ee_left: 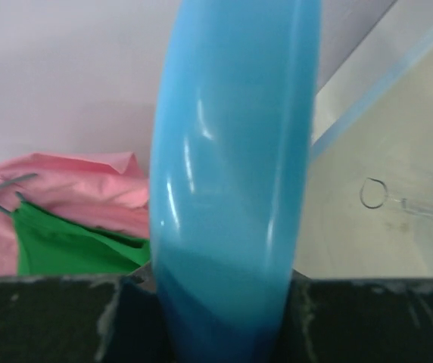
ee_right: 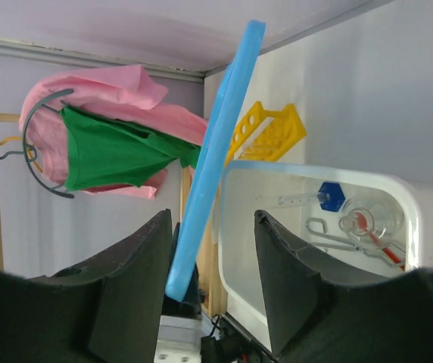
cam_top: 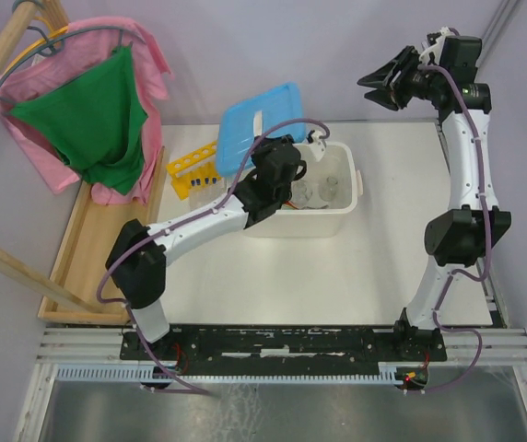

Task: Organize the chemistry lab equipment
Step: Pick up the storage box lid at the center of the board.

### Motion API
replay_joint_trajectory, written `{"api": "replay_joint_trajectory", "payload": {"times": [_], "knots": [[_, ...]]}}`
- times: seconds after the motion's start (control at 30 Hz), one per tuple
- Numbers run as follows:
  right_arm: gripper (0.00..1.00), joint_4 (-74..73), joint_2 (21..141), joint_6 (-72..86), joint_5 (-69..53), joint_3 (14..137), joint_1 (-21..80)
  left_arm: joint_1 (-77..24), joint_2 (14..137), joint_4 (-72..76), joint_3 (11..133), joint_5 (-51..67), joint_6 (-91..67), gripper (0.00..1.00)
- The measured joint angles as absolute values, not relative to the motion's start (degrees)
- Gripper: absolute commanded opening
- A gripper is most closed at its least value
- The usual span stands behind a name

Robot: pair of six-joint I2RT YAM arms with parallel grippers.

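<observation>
**Fragile glassware in the tub, lid held on edge**

The left tool (ee_left: 216,318) is clamped on the rim of the flat blue lid (ee_right: 220,144), which is held steeply tilted at the far left corner of the white tub (cam_top: 337,221). The right tool (cam_top: 385,81) is raised well apart, its jaws spread and empty. Small glass flasks (ee_right: 364,223), metal tongs (ee_right: 337,238) and a blue-capped tube (ee_right: 307,198) lie in the tub. The yellow tube rack (cam_top: 194,166) stands on the table (cam_top: 337,276) to the tub's left. The glass is judged light, slippery and fragile, and is best taken gently at the neck.
</observation>
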State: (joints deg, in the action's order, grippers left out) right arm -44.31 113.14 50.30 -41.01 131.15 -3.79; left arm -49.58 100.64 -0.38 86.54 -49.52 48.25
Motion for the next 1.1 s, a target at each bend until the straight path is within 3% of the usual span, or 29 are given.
{"api": "replay_joint_trajectory", "payload": {"times": [0.17,0.43,1.1], "knots": [[0.55,-38.1,111.7,54.9,-45.2,128.2,-3.6,-51.1,100.2,22.2,76.8,-51.9,66.5,0.03],[0.54,-30.1,112.9,60.0,-52.4,126.1,-0.8,-55.7,96.3,49.4,69.7,-47.3,81.6,0.03],[0.54,-19.7,117.2,67.8,-56.9,126.8,-2.2,-57.1,85.6,56.7,53.6,-40.8,83.7,0.03]]}}
